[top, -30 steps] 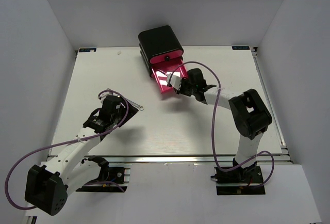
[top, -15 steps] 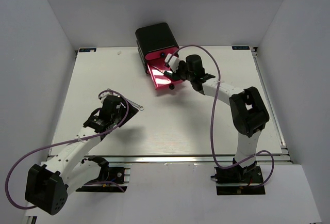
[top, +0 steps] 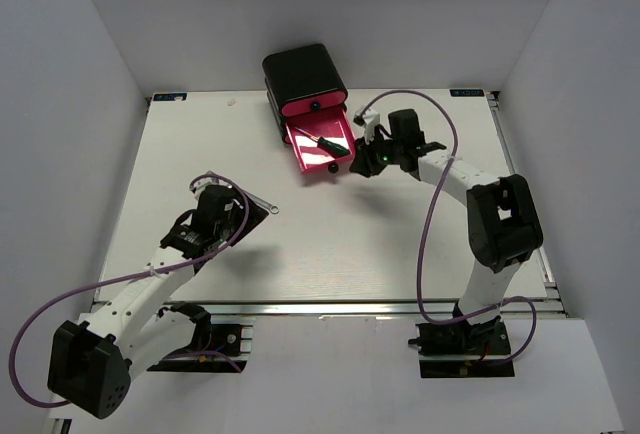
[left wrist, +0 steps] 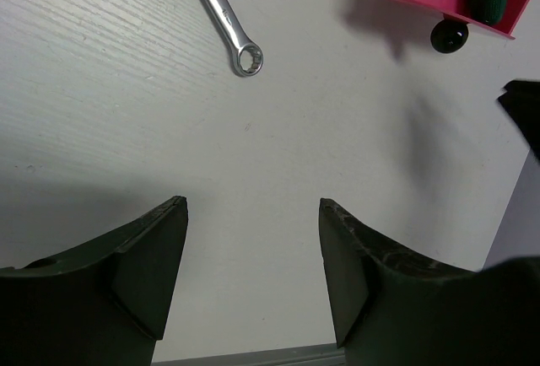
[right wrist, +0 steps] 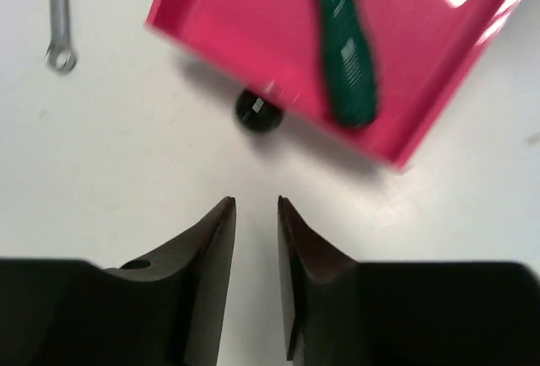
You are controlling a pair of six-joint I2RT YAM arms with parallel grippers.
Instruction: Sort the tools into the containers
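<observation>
screwdriver: green handle, lying inside the open pink drawer.
pink drawer: standing out of the black chest at the far centre of the table, dark knob on its near front.
wrench: silver, flat on the table, left of the drawer and well apart from it.
right claw: slightly parted, pinching nothing, near the knob, not touching.
left claw: spread wide, empty, low over the table just near of the wrench.

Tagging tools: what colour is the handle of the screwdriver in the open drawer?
Dark green; the screwdriver handle shows best in the right wrist view.
</observation>
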